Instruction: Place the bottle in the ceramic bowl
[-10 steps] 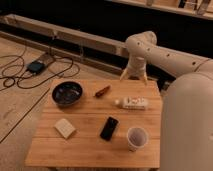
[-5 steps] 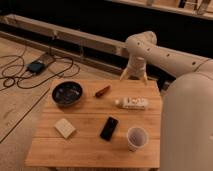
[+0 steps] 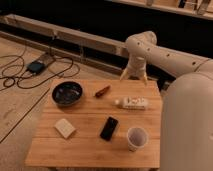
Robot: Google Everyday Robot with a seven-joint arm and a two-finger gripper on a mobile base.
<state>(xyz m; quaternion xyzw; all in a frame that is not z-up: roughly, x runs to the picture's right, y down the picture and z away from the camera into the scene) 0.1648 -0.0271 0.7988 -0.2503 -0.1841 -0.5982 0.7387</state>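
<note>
The white bottle (image 3: 133, 103) lies on its side on the right part of the wooden table (image 3: 85, 142), cap end pointing left. The dark glossy ceramic bowl (image 3: 67, 93) sits at the table's back left, holding nothing. My gripper (image 3: 133, 76) hangs above the table's far right edge, fingers pointing down, behind and well above the bottle, not touching it. It holds nothing that I can see.
A reddish-brown oblong thing (image 3: 102, 91) lies between bowl and bottle. A black phone (image 3: 109, 128), a tan block (image 3: 65, 128) and a white cup (image 3: 136, 137) sit toward the front. My white arm (image 3: 185, 110) fills the right side. Cables (image 3: 30, 70) lie on the floor at left.
</note>
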